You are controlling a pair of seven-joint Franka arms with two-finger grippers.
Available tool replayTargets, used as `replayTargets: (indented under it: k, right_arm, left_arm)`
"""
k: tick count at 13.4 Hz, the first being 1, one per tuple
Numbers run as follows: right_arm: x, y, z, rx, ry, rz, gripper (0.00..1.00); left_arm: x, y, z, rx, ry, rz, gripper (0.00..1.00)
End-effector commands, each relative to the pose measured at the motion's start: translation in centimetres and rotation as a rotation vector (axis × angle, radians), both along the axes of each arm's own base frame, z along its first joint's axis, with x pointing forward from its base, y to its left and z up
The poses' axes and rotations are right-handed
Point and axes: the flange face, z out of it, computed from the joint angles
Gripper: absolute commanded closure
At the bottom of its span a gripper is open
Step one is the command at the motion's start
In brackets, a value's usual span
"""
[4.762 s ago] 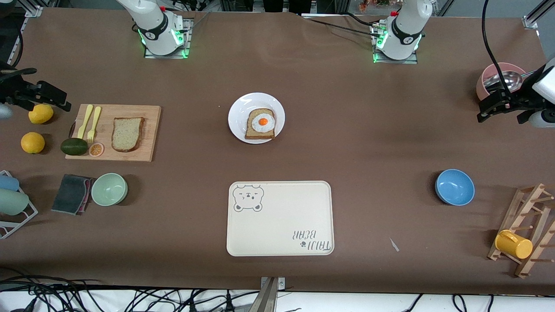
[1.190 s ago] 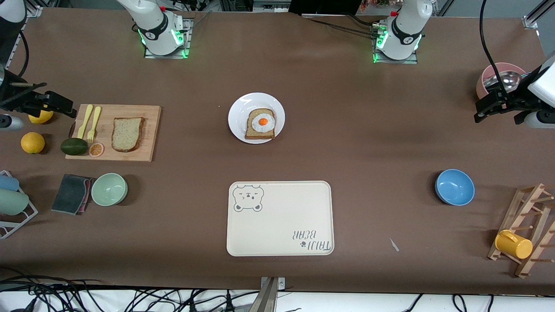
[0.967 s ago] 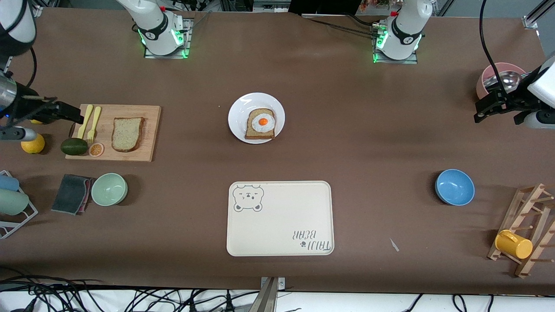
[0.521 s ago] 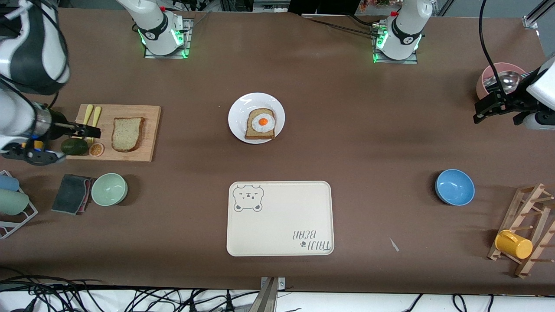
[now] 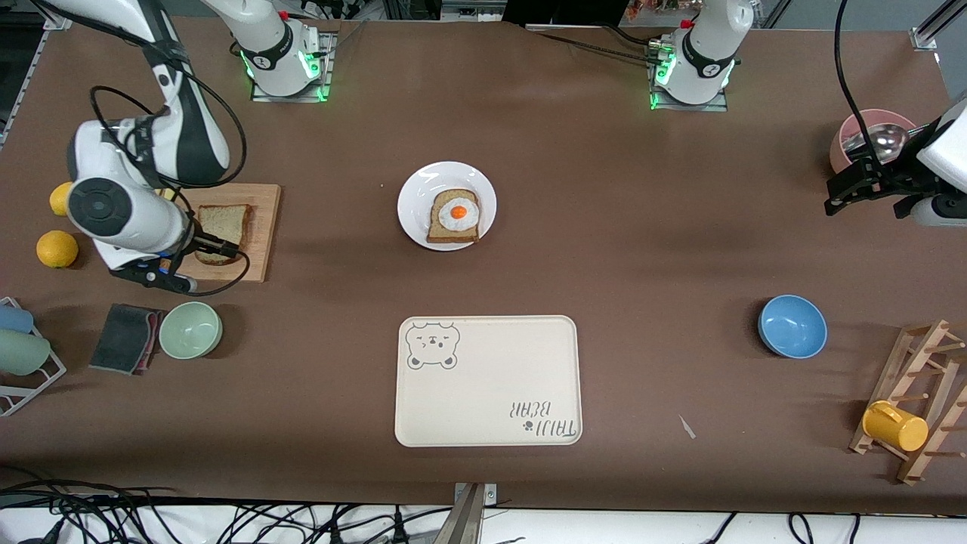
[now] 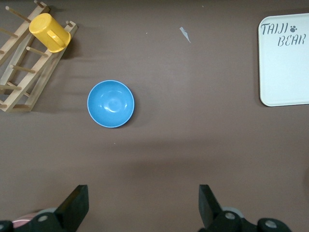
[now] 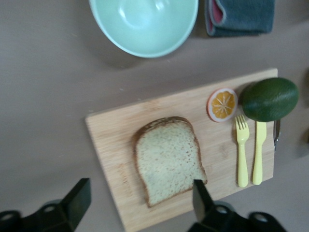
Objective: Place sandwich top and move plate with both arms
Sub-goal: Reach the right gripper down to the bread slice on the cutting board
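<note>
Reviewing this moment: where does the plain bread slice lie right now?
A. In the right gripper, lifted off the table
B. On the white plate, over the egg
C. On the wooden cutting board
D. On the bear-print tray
C: the plain bread slice lies flat on the wooden cutting board, with the right gripper open above it, holding nothing.

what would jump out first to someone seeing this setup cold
Probably the right arm bent low over the cutting board, its right gripper open above the plain bread slice. Next, mid-table, the white plate holding bread topped with a fried egg, with the cream bear tray nearer the front camera. The left gripper waits open at its own end, near a blue bowl.
</note>
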Motion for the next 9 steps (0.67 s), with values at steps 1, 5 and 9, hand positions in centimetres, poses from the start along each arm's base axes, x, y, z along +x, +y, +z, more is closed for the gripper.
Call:
replayTargets:
  k: [1,5,9]
  right_arm:
    - [-1.5,-0.1,-3.9,-0.042,0.003,-0.027,0.24]
    - [-1.7,0.2,-7.8,-0.025,-0.024,-0.046,0.35]
    - [-2.0,0.0,-9.9,-0.032,0.000,-0.067,0.43]
  left_arm:
    - [-0.1,-1.2,0.8,-0.029,-0.012,-0.004,0.00]
    - [-0.3,-1.5,1.0,-0.029,-0.010,-0.007,0.00]
    - [-0.1,-2.0,0.6,-0.028,-0.005,-0.017,0.00]
